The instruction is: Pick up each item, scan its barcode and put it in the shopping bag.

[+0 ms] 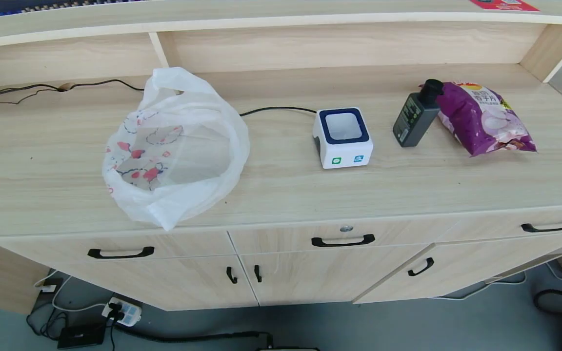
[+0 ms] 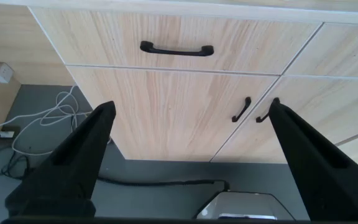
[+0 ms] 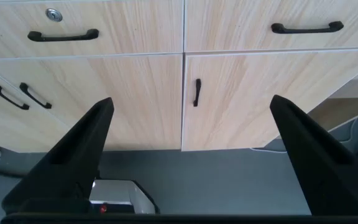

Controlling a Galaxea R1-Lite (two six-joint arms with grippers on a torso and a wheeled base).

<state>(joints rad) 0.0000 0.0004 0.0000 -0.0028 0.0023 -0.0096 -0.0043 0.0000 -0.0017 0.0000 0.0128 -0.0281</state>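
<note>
So the white bag (image 1: 176, 146) is set on the left part of the tabletop (image 1: 281, 190), mouth gaping open. The scanner (image 1: 342, 138) is parked near the middle, with its cable (image 1: 276, 109) run off behind the bag. Further right, a dark bottle (image 1: 415, 117) is placed just beside the purple chips (image 1: 486, 119). The left hand (image 2: 191, 107) is spread wide with nothing in it, held low in front of the cabinet doors (image 2: 166, 112). Same deal for the right hand (image 3: 192, 101): fingers apart, nothing gripped.

1 shopping bag (image 1: 173, 207), 1 scanner (image 1: 342, 138), 1 bottle (image 1: 415, 117) (prob.), 1 snack pkt (image 1: 486, 119).
</note>
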